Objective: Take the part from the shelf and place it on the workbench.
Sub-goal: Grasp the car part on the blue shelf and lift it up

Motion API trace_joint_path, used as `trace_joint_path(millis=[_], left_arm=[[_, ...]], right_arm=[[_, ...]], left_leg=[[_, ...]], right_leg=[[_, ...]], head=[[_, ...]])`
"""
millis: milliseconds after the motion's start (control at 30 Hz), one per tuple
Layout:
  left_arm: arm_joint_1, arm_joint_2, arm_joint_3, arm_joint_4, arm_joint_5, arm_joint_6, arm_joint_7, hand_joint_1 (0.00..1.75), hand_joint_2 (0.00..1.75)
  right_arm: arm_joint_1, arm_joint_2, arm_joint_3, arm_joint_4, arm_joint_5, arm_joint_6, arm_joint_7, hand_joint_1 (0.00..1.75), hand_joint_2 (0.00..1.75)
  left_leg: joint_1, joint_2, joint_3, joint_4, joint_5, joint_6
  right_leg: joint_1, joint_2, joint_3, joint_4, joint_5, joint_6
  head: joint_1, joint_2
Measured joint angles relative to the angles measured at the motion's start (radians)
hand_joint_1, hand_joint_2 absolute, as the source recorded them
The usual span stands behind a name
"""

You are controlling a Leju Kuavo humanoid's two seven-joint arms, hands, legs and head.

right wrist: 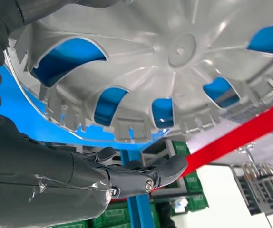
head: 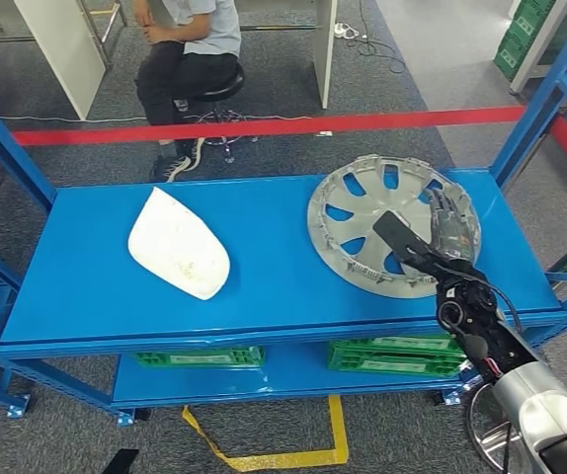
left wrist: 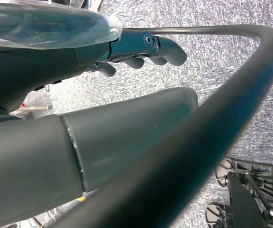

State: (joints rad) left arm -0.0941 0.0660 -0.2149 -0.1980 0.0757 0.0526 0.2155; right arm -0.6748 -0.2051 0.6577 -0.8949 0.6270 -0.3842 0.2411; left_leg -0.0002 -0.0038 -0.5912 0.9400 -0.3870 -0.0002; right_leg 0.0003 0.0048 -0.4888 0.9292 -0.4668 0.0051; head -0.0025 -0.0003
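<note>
A silver wheel cover (head: 369, 222) lies on the right half of the blue shelf (head: 266, 286). A white curved part (head: 178, 244) lies on the left half. My right hand (head: 450, 232) is at the wheel cover's right rim. In the right wrist view the wheel cover (right wrist: 146, 61) is very close; my right hand (right wrist: 142, 173) has its dark fingers stretched out past the rim, with a gap between them and the cover, and holds nothing. My left hand (left wrist: 142, 47) hangs over grey carpet with its fingers apart, holding nothing.
Green crates (head: 385, 355) sit on the lower shelf level. Blue uprights (head: 541, 109) stand at the shelf corners. A red barrier tape (head: 266, 126) runs behind the shelf, and a person (head: 191, 49) sits on a stool beyond it. Yellow tape (head: 295, 459) marks the floor in front.
</note>
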Motion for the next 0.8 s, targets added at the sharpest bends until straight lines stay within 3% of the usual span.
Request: trace_joint_path(millis=[533, 667, 800], left_arm=[[0.000, 0.000, -0.017, 0.000, 0.001, 0.000, -0.001, 0.00, 0.00], [0.000, 0.000, -0.021, 0.000, 0.003, 0.000, -0.001, 0.00, 0.00], [0.000, 0.000, -0.028, 0.000, 0.010, 0.001, -0.001, 0.00, 0.00]], right_arm=[[0.041, 0.000, -0.042, -0.096, -0.035, 0.045, 0.004, 0.00, 1.75], [0.046, 0.000, -0.051, -0.098, -0.109, 0.076, -0.030, 0.00, 1.75], [0.049, 0.000, -0.063, -0.098, -0.272, 0.142, -0.103, 0.00, 1.75]], left_leg=[[0.000, 0.000, 0.000, 0.000, 0.000, 0.000], [0.000, 0.000, 0.000, 0.000, 0.000, 0.000], [0.000, 0.000, 0.000, 0.000, 0.000, 0.000]], right_leg=[[0.000, 0.000, -0.001, 0.000, 0.000, 0.000], [0.000, 0.000, 0.000, 0.000, 0.000, 0.000], [0.000, 0.000, 0.000, 0.000, 0.000, 0.000]], head=[[0.001, 0.000], [0.001, 0.000], [0.001, 0.000]])
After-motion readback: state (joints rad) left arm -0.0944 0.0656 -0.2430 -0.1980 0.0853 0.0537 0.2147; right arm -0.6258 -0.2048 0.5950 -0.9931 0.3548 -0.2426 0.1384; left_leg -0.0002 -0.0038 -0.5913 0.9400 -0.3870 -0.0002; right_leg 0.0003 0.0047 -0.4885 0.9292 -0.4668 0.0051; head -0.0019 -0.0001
